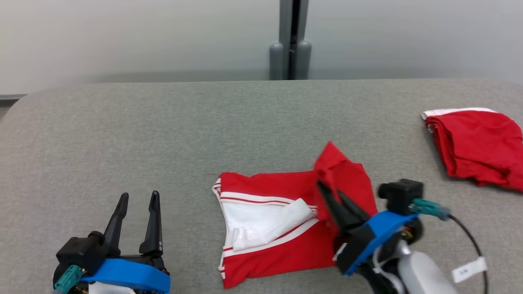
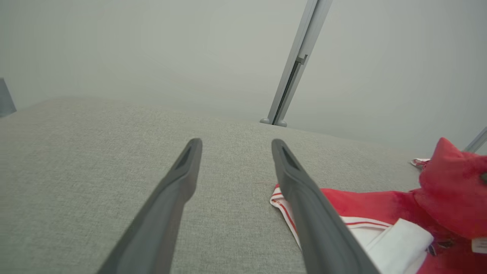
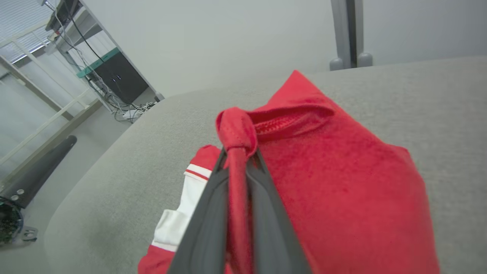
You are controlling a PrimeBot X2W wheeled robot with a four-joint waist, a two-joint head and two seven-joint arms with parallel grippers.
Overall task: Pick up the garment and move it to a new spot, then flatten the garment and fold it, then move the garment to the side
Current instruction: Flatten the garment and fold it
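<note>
We see the surface (image 1: 122, 134) covered in a grey woven cloth, matt and slightly coarse in its weave. At lower centre of the head view, the garment (image 1: 269, 249) is soft red cloth with smooth white bands and thin red stripes. Close up in the right wrist view its nap looks fuzzy, almost fleecy, with a ribbed seam at the fold. The second red garment (image 1: 478, 147) at the right edge is a like matt cloth. We read the jaws of the left gripper (image 1: 139, 194) and the right gripper (image 1: 329, 190) as dark matt plastic, and the blue brackets (image 1: 126, 275) behind them as smooth plastic. The post (image 1: 290, 41) at top centre looks like smooth grey painted metal.
</note>
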